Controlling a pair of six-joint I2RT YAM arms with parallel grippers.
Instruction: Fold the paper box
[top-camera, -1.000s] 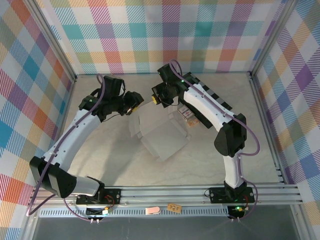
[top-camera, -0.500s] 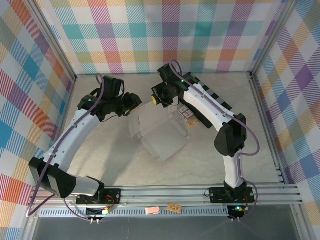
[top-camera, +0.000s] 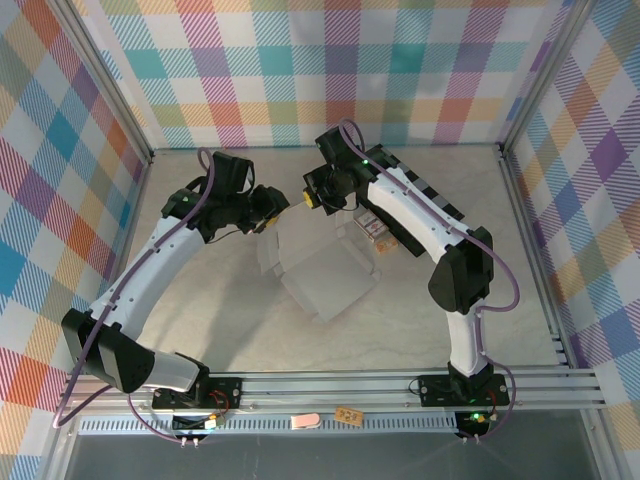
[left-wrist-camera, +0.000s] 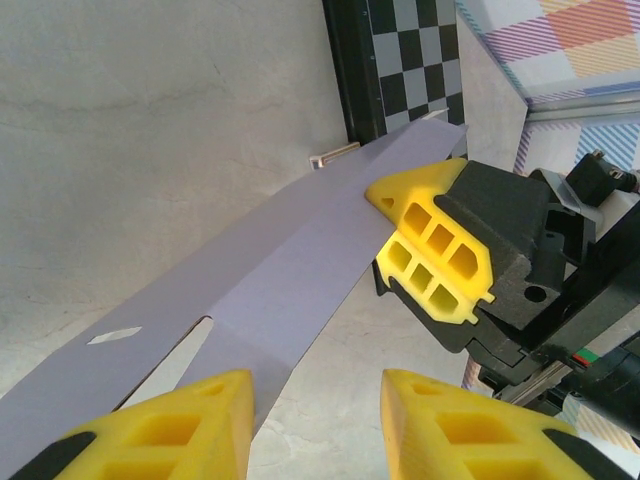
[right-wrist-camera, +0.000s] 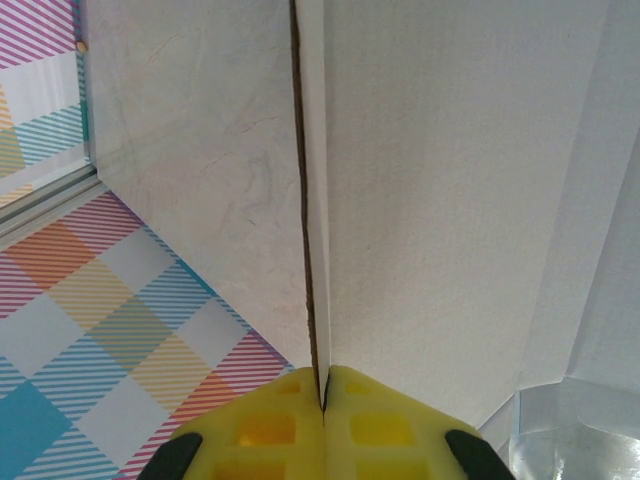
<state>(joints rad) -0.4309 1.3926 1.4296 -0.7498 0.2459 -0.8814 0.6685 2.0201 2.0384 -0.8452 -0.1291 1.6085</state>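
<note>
Paper box (top-camera: 320, 268) lay part-folded at the middle of the table (top-camera: 200, 300), between the two arms, with one lavender flap (left-wrist-camera: 300, 255) raised toward the far side. Right gripper (right-wrist-camera: 323, 385) was fully closed, pinching the thin edge of that flap (off-white reverse facing its camera). Left gripper (left-wrist-camera: 315, 420) stood partly open just beside the flap's lower corner, table surface visible between its fingers; no hold on anything was observed. A checkerboard (left-wrist-camera: 410, 50) lay beyond the flap.
</note>
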